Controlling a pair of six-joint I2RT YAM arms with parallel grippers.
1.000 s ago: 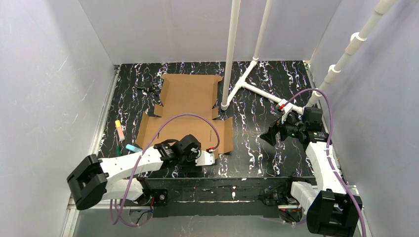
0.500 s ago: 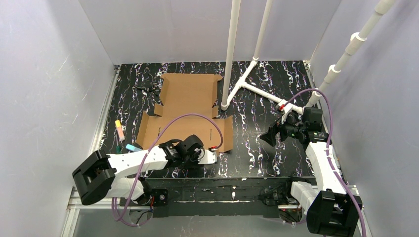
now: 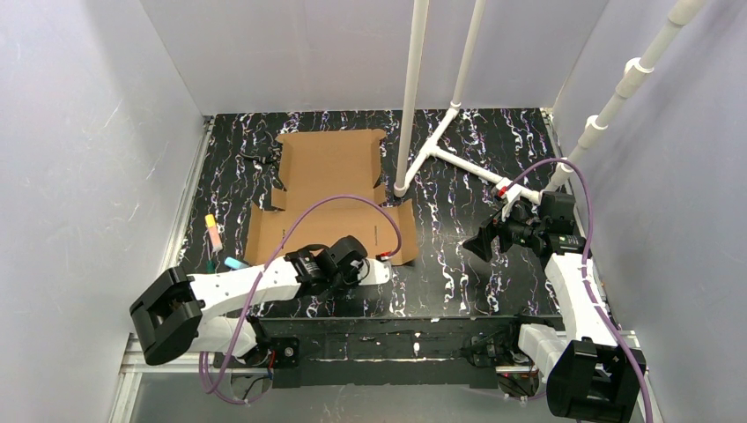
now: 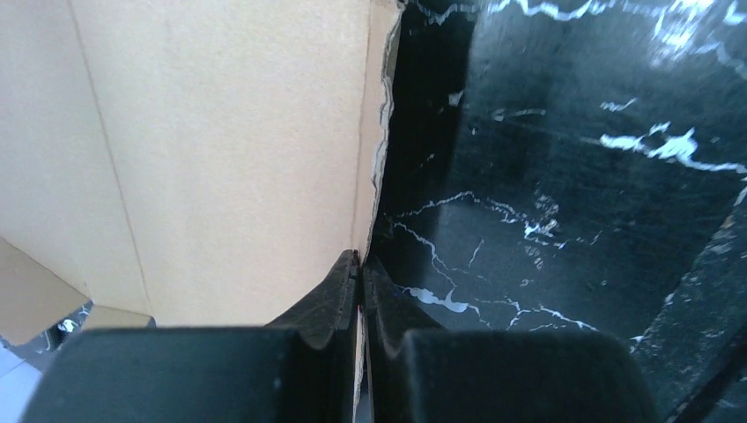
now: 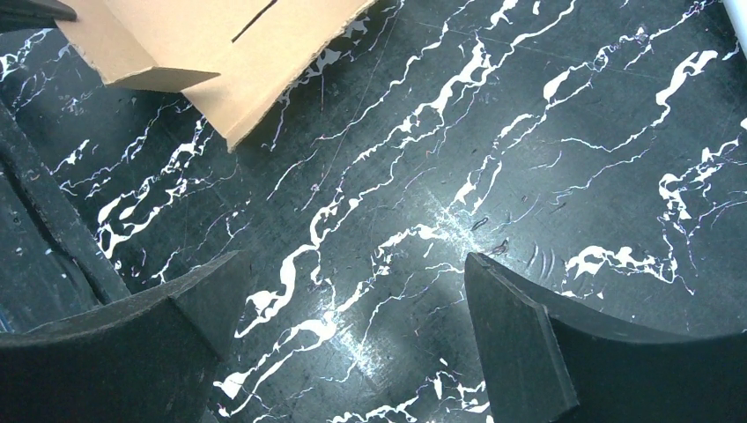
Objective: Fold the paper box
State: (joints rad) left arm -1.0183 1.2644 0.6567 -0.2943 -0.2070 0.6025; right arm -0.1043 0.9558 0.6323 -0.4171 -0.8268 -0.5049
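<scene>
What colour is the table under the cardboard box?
Black with white squiggly streaks, like marble; the table shows best in the right wrist view.

The white-shelled left arm (image 3: 251,286) and white-shelled right arm (image 3: 577,295) have black joints and blocky black housings. A purple cable (image 3: 339,202) loops behind each claw, red-tipped. The left claw (image 4: 359,262) and right claw (image 5: 352,273) have matte black wedge fingers.

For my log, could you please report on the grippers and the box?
Left gripper shut on the paper box edge. Right gripper open, off it. Box not yet folded. White pipe beside its right edge.
</scene>
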